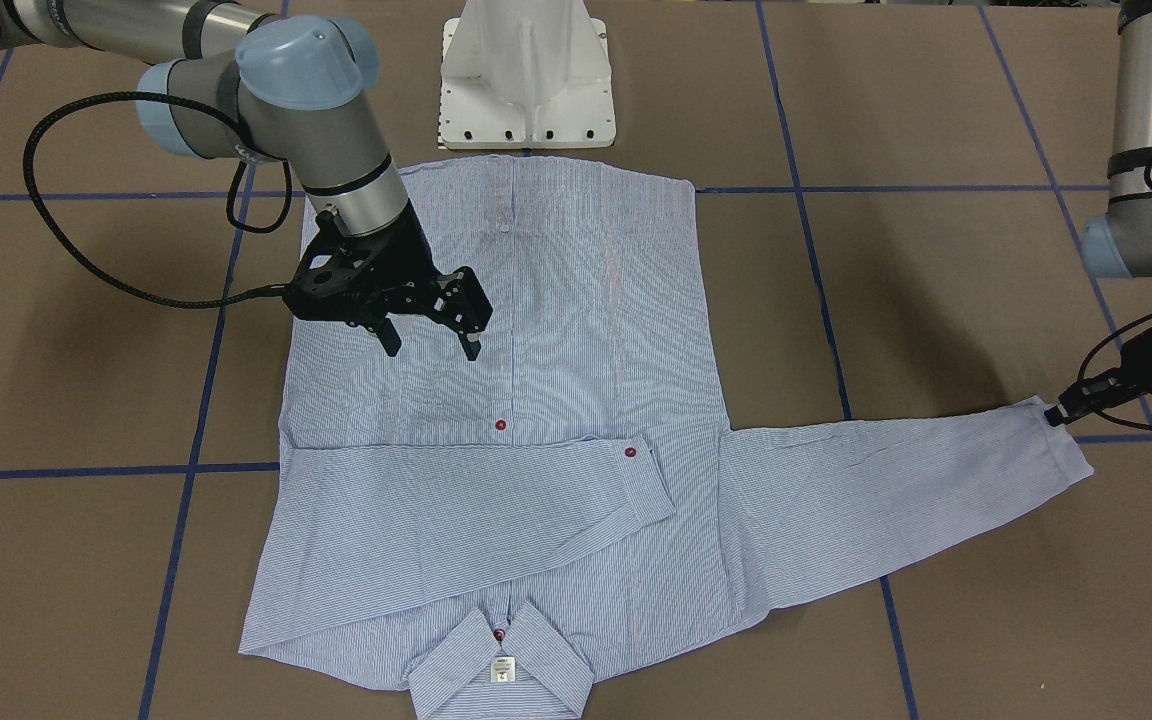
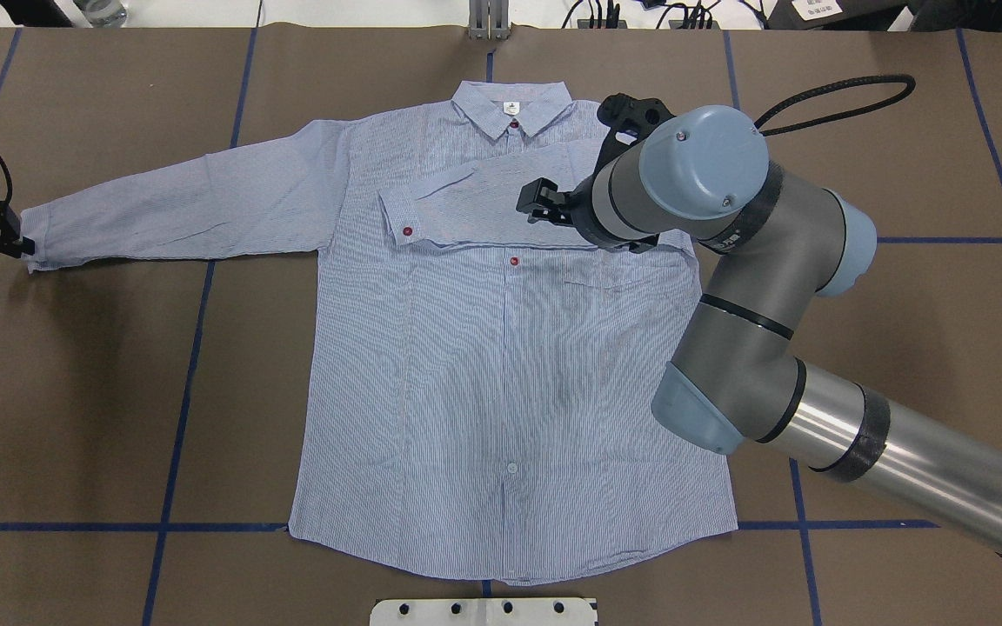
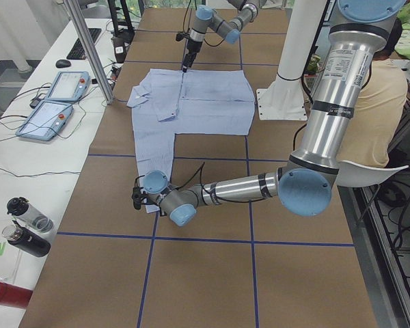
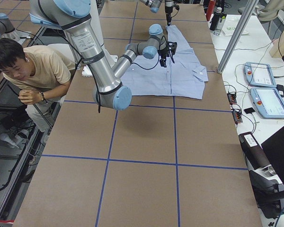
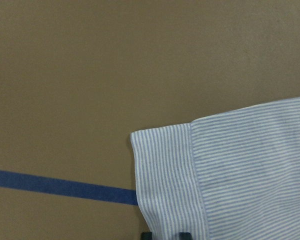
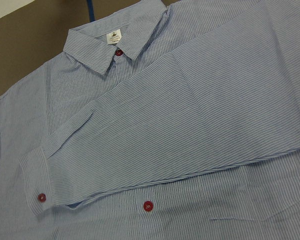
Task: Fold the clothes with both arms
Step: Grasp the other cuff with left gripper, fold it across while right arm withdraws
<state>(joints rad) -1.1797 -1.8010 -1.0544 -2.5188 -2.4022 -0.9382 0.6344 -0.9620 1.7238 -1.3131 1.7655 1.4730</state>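
The light blue striped shirt (image 1: 586,330) lies flat, front up, with its collar (image 1: 501,665) at the table's far side from the robot. One sleeve (image 6: 180,130) is folded across the chest. The other sleeve (image 2: 179,204) stretches straight out to the robot's left. My left gripper (image 1: 1056,415) sits low at that sleeve's end, closing on the cuff (image 5: 165,175). My right gripper (image 1: 433,345) hangs open over the shirt's body just below the folded sleeve, with nothing between its fingers.
The white pedestal base (image 1: 526,70) stands at the shirt's hem. Blue tape lines cross the brown table (image 1: 936,300). A person (image 4: 33,66) crouches beside the table on the robot's side. Tablets (image 3: 55,85) and bottles (image 3: 27,225) lie on a side bench.
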